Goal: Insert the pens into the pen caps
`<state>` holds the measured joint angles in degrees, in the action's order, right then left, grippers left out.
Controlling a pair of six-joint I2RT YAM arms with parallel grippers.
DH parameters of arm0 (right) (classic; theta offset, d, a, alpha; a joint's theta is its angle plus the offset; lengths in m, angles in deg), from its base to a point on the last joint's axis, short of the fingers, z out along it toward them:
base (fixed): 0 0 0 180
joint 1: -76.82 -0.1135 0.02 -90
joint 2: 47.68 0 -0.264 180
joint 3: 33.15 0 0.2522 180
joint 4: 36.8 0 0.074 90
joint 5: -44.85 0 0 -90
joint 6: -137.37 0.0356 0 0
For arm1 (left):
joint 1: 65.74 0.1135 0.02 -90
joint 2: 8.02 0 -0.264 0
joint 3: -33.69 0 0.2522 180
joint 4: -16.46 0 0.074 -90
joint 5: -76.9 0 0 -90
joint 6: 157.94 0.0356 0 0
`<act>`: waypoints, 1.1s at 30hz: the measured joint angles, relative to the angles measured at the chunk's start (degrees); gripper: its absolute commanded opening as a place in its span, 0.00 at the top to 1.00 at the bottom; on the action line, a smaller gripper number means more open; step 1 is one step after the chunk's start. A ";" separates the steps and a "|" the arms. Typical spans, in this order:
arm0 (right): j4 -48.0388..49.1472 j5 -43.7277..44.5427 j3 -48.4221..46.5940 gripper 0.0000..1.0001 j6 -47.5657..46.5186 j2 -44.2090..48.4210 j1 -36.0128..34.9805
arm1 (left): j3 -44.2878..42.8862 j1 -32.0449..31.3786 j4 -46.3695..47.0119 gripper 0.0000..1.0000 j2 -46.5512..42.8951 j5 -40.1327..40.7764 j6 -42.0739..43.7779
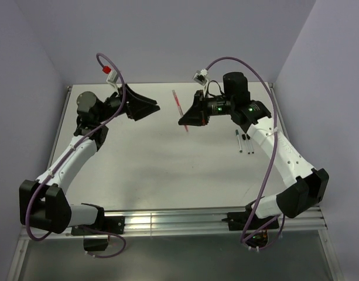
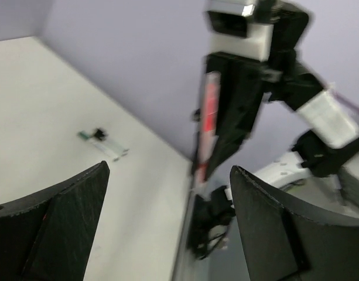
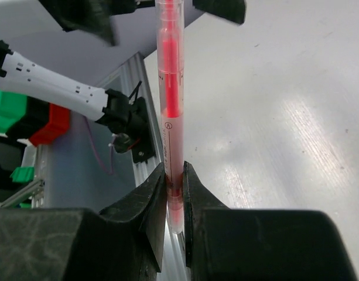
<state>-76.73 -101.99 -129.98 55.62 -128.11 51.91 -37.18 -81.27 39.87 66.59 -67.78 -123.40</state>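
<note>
Nearest the right wrist camera, the right gripper (image 3: 174,174) had its two black fingers (image 3: 145,202) closed almost together on a thin, translucent red-pink pen (image 3: 169,88). It pinched the pen close to one end, so that only a short stub showed on the near side of the pads and most of its length stood out beyond the fingertips. In the top view this pen was held above the far middle part of the white table (image 1: 144,170), its long free end pointing toward the far edge. The left gripper (image 2: 168,175) faced it from the left with its fingers spread wide and nothing between them. It was near the pen but apart from it. Three whitish-grey pens (image 1: 238,143) with dark ends lay side by side on the right part of the table, just beside the right arm's forearm and well apart from both grippers. Whether those dark ends were caps or bare tips could not be told.
</note>
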 measured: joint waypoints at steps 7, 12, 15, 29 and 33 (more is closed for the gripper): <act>-2.91 7.21 4.11 1.00 -3.06 1.49 7.56 | -9.31 3.08 -27.58 0.01 1.42 5.22 22.16; -7.98 19.80 7.80 1.00 -9.38 -3.10 14.91 | -15.10 3.06 -41.09 0.01 1.62 11.28 32.46; -11.50 26.86 9.42 1.00 -11.98 -7.63 18.12 | -16.85 3.06 -46.64 0.01 1.86 15.74 34.40; -16.26 44.59 12.00 1.00 -13.88 -22.82 20.83 | -16.28 3.06 -51.95 0.00 2.49 20.04 33.57; -16.46 47.12 12.02 1.00 -12.35 -25.83 21.18 | -16.20 3.06 -52.70 0.01 2.49 20.06 34.82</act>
<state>-93.19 -54.86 -117.96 43.27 -153.94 73.09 -53.37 -78.21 -12.83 69.08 -47.71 -88.59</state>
